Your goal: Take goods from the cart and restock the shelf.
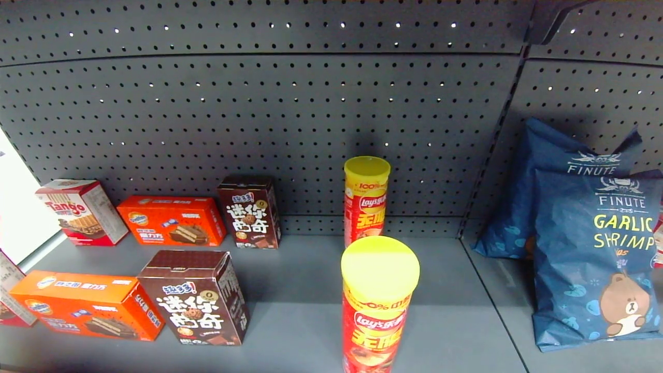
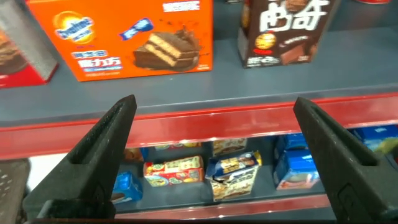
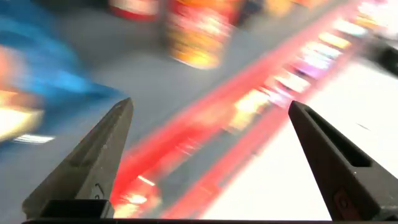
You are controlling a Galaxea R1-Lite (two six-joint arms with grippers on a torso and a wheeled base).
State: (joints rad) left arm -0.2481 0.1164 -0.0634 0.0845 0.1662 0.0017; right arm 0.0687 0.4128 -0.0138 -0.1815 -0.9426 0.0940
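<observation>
On the shelf [image 1: 290, 290], two rows stand before the back panel [image 1: 259, 114]. The back row, close to the panel, runs from left to right: a wafer box [image 1: 82, 211], the rear cake box [image 1: 172, 220], the rear cookie box [image 1: 249, 211] and the rear chip can [image 1: 365, 199]. The front row sits nearer the shelf's edge. It has the front cake box [image 1: 85, 304] at the left and the front cookie box [image 1: 194, 296] just beside it on the right. The front chip can [image 1: 378, 305] stands straight before the rear chip can, apart from it. Right of the cans, past a seam in the shelf, two snack bags lean against the panel, the front bag [image 1: 595, 259] overlapping the rear bag [image 1: 528, 207]. Below the shelf's edge, a lower shelf [image 2: 186, 190] carries small cartons [image 2: 174, 171].
</observation>
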